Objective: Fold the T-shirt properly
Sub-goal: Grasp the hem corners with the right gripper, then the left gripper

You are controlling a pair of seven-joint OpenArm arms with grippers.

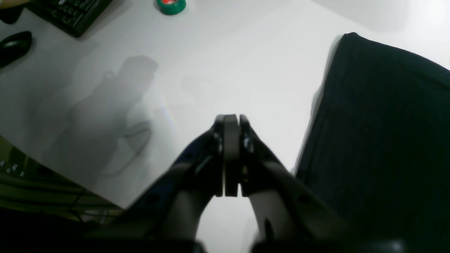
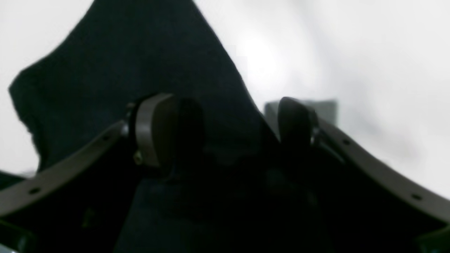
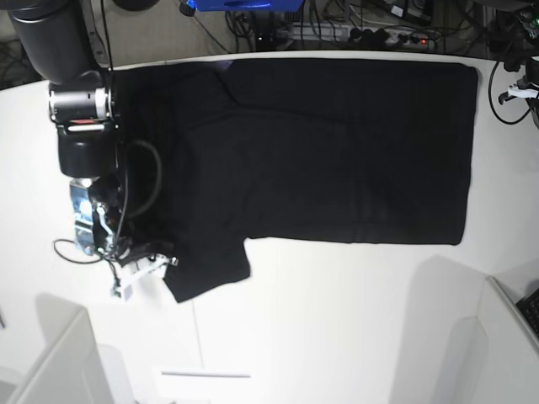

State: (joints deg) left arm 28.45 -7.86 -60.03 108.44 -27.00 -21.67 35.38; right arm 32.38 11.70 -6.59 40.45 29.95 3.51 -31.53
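The T-shirt (image 3: 337, 143) lies spread flat on the white table (image 3: 337, 320), plain black side up, with one short sleeve (image 3: 206, 269) pointing toward the front left. My right gripper (image 3: 156, 263) sits at that sleeve's left edge. In the right wrist view the right gripper (image 2: 225, 130) is open, its fingers (image 2: 154, 133) wide apart, and black T-shirt cloth (image 2: 140, 52) lies between and beyond them. In the left wrist view my left gripper (image 1: 231, 119) is shut on nothing and hangs over bare table, with the T-shirt's edge (image 1: 379, 133) just to its right.
A black keyboard (image 1: 66, 14), a black mouse (image 1: 14, 44) and a green tape roll (image 1: 171, 5) lie on the table beyond the left gripper. The table's edge (image 1: 70, 175) runs close on its left. White panels (image 3: 50, 362) stand at the front corners. Cables (image 3: 337, 21) crowd the back.
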